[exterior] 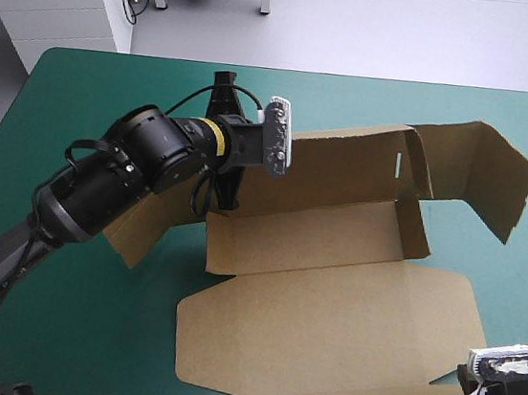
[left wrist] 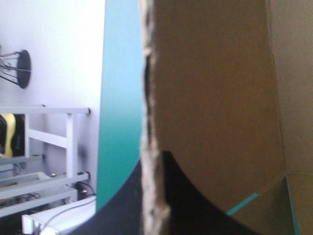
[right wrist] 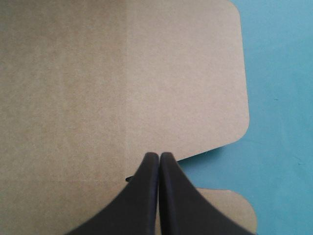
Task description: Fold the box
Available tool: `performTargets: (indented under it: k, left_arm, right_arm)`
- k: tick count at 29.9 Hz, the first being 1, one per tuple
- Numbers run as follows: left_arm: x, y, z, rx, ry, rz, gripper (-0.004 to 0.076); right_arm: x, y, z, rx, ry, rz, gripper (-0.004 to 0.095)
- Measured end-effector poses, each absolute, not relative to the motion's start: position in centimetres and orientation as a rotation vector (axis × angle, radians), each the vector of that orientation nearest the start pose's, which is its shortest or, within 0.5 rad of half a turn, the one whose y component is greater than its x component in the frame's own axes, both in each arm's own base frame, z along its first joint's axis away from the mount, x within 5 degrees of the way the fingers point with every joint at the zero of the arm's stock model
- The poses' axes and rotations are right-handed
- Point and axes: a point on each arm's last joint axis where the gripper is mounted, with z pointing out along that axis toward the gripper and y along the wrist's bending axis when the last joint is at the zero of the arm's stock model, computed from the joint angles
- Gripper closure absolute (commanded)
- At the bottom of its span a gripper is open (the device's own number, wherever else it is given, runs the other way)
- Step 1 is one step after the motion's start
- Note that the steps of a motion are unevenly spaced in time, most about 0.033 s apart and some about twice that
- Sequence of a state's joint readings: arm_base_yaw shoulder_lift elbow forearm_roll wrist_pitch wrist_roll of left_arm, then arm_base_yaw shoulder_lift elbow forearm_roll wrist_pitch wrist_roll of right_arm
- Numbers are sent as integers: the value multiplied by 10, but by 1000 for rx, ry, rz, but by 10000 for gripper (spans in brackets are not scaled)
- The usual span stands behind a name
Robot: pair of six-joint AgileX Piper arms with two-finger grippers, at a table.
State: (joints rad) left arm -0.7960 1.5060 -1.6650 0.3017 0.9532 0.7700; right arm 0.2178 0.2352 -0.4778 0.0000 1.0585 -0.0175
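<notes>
High view: the brown box (exterior: 328,302) lies partly formed on the teal-green counter (exterior: 122,334); its rear wall (exterior: 345,164) stands raised, its lid panel (exterior: 324,340) lies flat on the near side, and its right end flap (exterior: 479,176) stands up, swung outward. Left jaws are at the box's left rear corner, clamped on the board; left wrist view shows a raw board edge (left wrist: 149,122) running between the black fingers (left wrist: 181,210), one on either side. Judged purpose: to hold that wall upright while the end flaps are tucked. Right jaws are closed on nothing, meeting in a point; they sit over the box's near right corner, above the lid panel; contact with the board cannot be confirmed. Judged purpose: to pin the lid flat, or to stand by. Side walls are not yet tucked; task judged at an early-to-middle stage.
</notes>
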Motion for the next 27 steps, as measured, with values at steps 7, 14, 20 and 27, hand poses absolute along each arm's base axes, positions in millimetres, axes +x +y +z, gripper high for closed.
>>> performTargets:
  k: [7,14,20,27]
  left_arm:
    - [242,-248,424,1679,1452,404,731]
    - [258,-269,393,1749,1473,430,731]
    - [276,-279,376,1694,1497,524,731]
    - [277,-296,366,1607,1447,640,731]
  right_arm:
    - [32,7,268,-270,2286,103,922]
    - [32,7,268,-270,2286,103,922]
    - [32,6,275,-231,2253,105,922]
    - [41,3,303,-154,2212,75,922]
